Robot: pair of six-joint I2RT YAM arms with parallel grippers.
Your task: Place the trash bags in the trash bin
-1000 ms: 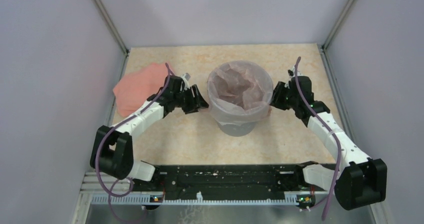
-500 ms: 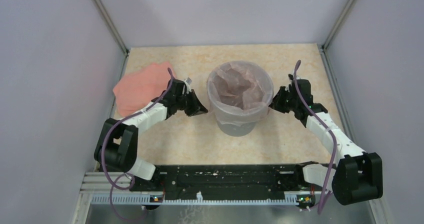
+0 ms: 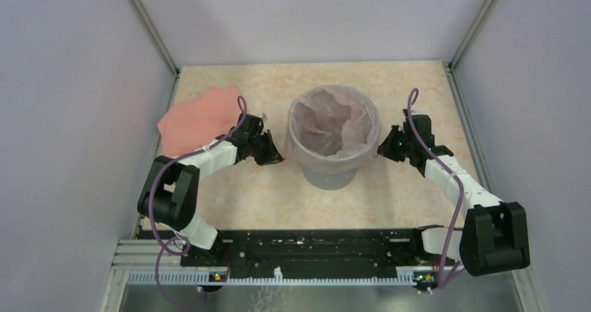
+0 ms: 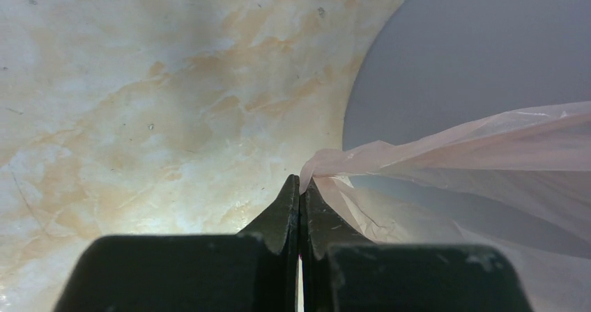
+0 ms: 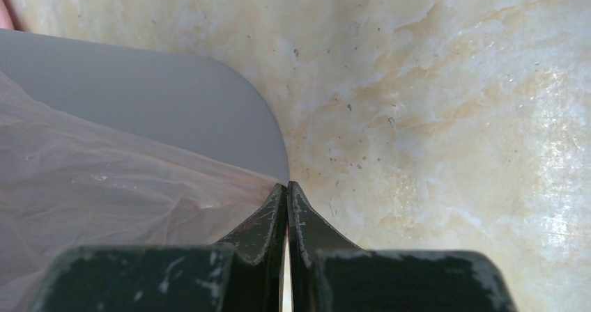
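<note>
The grey trash bin stands mid-table with a pale-pink trash bag lining it, the film folded out over the rim. My left gripper sits low at the bin's left side. In the left wrist view its jaws are shut on the bag's edge, which stretches away across the bin wall. At the bin's right side, my right gripper is also shut. The right wrist view shows its tips pinching the bag's film by the bin wall.
A flat pile of pink bags lies at the table's left, just behind the left arm. The enclosure's walls stand close on both sides and at the back. Beige marbled tabletop lies in front of the bin.
Both grippers have gone from open to shut on the bag's overhanging edge. Both have dropped lower beside the bin, and the film is drawn tighter over the rim.
</note>
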